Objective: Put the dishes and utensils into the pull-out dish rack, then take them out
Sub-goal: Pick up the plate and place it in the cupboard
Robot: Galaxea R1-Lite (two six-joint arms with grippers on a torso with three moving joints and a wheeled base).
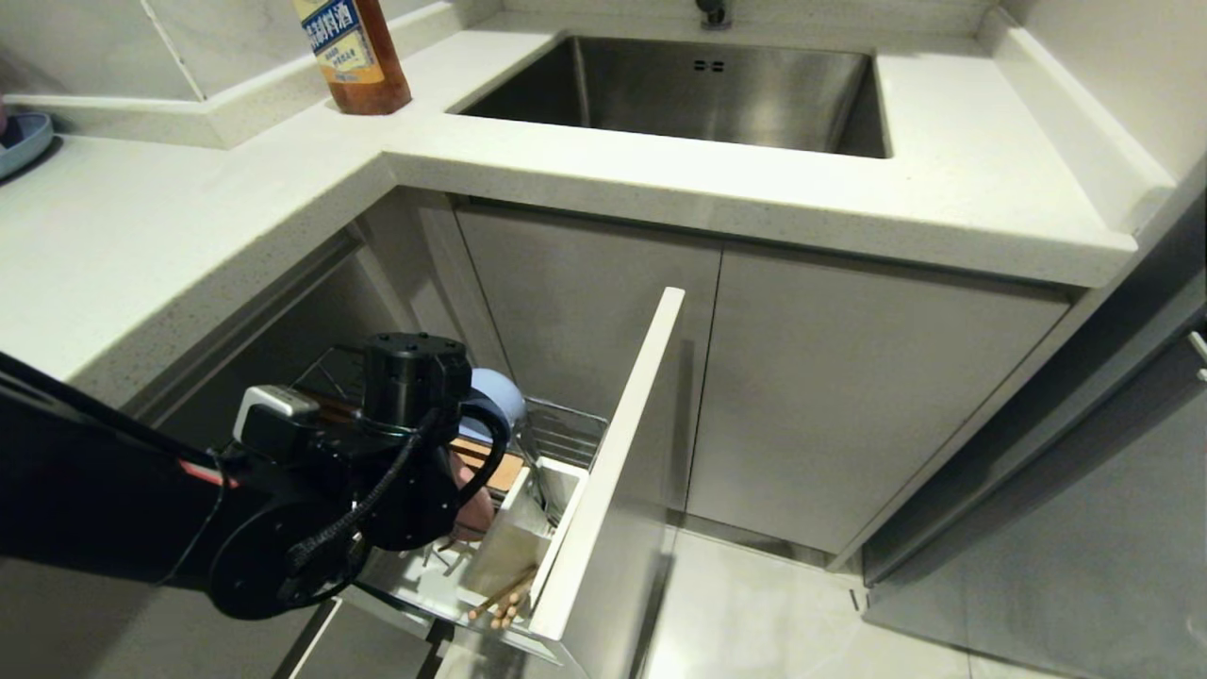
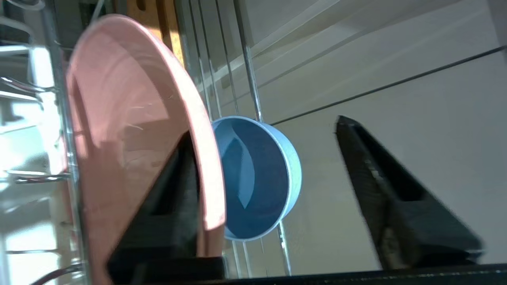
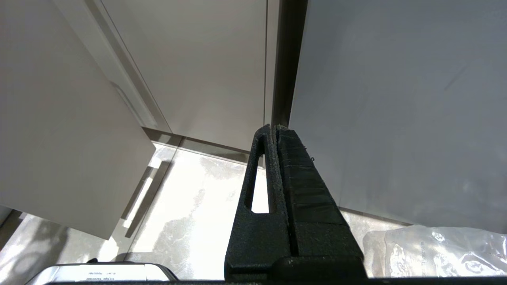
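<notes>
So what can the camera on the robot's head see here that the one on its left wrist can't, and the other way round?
Only the head view shows the white counter, the steel sink, a sauce bottle, the rack's pale front panel and the chopsticks in the white utensil cup.

Only the left wrist view shows the left gripper open, one finger against the pink plate, which stands on edge among the wires.

Both show the pull-out dish rack and the light-blue bowl in it.
</notes>
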